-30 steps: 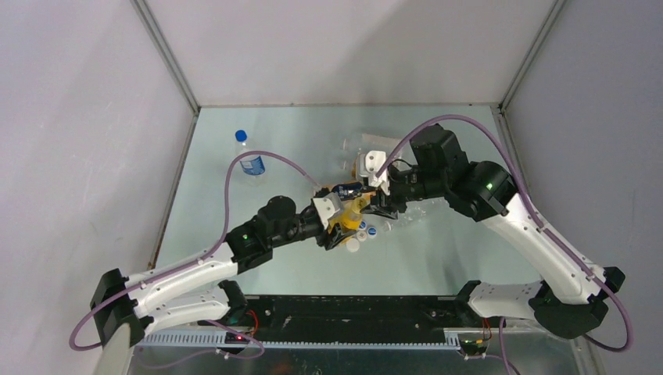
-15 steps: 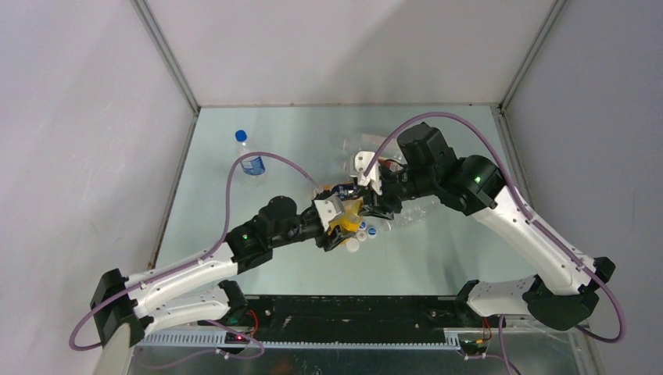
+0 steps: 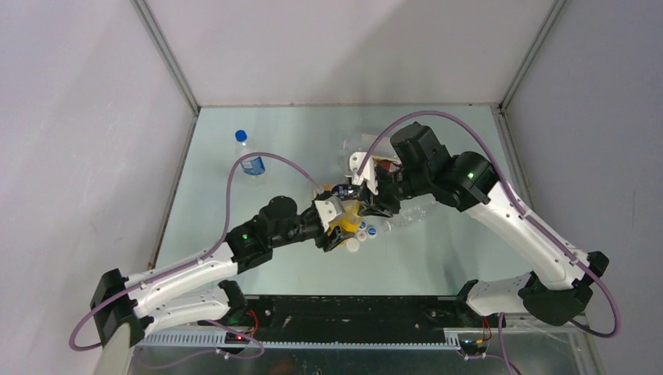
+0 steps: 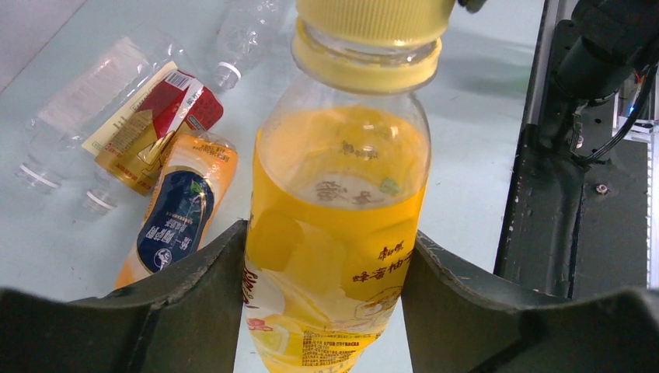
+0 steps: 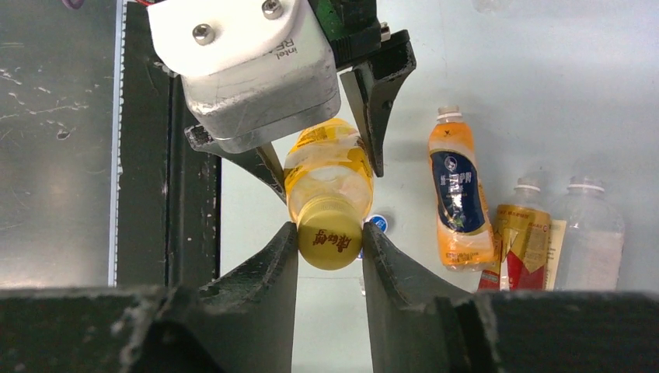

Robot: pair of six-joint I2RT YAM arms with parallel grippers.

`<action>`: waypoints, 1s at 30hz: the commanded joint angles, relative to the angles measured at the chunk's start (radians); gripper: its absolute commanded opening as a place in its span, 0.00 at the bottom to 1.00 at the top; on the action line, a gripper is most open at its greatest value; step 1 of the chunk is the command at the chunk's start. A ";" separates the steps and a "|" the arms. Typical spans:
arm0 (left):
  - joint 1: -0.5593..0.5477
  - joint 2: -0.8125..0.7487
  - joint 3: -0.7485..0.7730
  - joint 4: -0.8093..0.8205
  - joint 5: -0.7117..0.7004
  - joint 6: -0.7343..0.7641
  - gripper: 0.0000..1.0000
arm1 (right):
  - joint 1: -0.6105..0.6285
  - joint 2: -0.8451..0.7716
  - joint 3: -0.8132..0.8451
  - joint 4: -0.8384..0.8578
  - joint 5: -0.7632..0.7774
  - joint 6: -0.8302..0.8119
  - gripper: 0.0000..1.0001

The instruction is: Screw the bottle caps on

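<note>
If the yellow ribbed plastic cap point(image 4: 373, 19) sits crooked on the neck, a twist would probably cross-thread it; from these views I cannot tell whether it is square. The orange-yellow clear plastic bottle point(image 4: 334, 233) could also turn within its holder, so the cap would spin without tightening; the smooth, rounded body makes that likely. A slip of the pads on the cap is the third risk.

The right gripper point(image 5: 329, 233) is nearly closed, both fingers pressed on opposite sides of the cap. The left gripper point(image 4: 330, 260) stands about half-spread, clamped on the bottle's body, which is held tilted over the pale green table point(image 5: 505, 78) near its middle; a small blue-and-white loose cap point(image 5: 378, 223) lies just beside it, uncapped bottles nearby.
</note>
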 commanded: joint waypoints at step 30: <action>-0.262 -0.015 -0.102 0.392 -0.977 0.279 0.00 | 0.033 0.165 -0.019 0.227 0.435 1.451 0.12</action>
